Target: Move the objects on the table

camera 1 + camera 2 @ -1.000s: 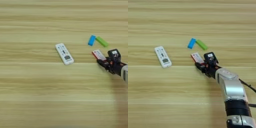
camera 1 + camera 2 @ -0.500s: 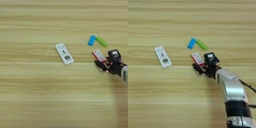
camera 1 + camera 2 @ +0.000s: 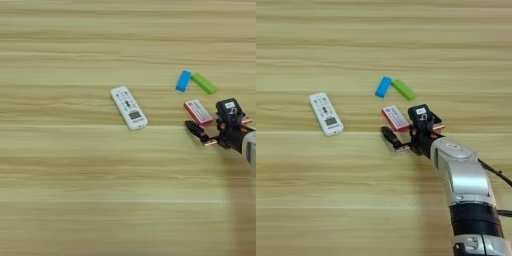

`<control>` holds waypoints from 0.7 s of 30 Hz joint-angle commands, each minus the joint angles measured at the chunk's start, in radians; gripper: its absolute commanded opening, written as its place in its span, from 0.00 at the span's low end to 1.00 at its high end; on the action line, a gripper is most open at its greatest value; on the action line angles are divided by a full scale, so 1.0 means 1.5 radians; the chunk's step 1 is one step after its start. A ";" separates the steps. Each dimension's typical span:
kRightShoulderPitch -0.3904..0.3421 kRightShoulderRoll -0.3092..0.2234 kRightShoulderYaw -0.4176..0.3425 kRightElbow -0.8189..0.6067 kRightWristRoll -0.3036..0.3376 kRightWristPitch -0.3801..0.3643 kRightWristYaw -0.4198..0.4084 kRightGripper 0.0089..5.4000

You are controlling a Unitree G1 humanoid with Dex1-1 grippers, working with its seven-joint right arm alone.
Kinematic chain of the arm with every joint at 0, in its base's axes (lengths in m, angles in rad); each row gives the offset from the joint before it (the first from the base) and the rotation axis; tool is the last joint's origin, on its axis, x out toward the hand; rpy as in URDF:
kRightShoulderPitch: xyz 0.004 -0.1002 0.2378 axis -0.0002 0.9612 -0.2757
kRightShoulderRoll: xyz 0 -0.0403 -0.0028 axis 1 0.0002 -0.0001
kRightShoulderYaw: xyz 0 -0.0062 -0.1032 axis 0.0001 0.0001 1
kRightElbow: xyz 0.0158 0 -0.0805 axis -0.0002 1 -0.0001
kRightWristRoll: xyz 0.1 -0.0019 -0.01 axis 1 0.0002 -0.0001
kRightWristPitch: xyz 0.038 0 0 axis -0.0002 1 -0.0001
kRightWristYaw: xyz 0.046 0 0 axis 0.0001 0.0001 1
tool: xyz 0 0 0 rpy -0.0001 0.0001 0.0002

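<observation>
A long white remote control (image 3: 128, 107) lies at an angle near the middle of the table (image 3: 60, 190). To its right lies the flat red-edged white packet (image 3: 395, 117). My right gripper (image 3: 403, 123) is open around the packet's near right side. One black finger (image 3: 390, 136) reaches along the packet's front, and the other finger (image 3: 421, 115) stands at its right end. I cannot tell whether either finger touches the packet. No black-topped beige square piece shows apart from the gripper.
A small blue block (image 3: 183, 80) and a green block (image 3: 204, 83) lie end to end just behind the packet. My silver forearm (image 3: 463, 180) comes in from the bottom right.
The lower finger has stretched a little further left along the packet's front, so the gripper looks more spread. The remote and the two blocks have not moved.
</observation>
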 commanded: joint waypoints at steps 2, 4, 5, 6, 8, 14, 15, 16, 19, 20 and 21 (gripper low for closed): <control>-0.030 -0.020 -0.011 -0.038 0.007 -0.021 -0.009 1.00; -0.028 -0.020 -0.012 -0.043 0.009 -0.022 -0.008 1.00; -0.027 -0.020 -0.012 -0.046 0.010 -0.022 -0.007 1.00; -0.026 -0.020 -0.013 -0.050 0.011 -0.022 -0.007 1.00; -0.024 -0.019 -0.015 -0.060 0.013 -0.021 -0.007 1.00; -0.011 -0.014 -0.016 -0.120 0.026 -0.007 -0.010 1.00; -0.010 -0.014 -0.016 -0.130 0.029 -0.005 -0.011 1.00; -0.008 -0.013 -0.017 -0.138 0.031 -0.002 -0.012 1.00; -0.006 -0.011 -0.017 -0.157 0.036 0.004 -0.015 1.00; -0.008 -0.010 -0.016 -0.162 0.038 0.006 -0.016 1.00; -0.009 -0.009 -0.015 -0.165 0.038 0.008 -0.017 1.00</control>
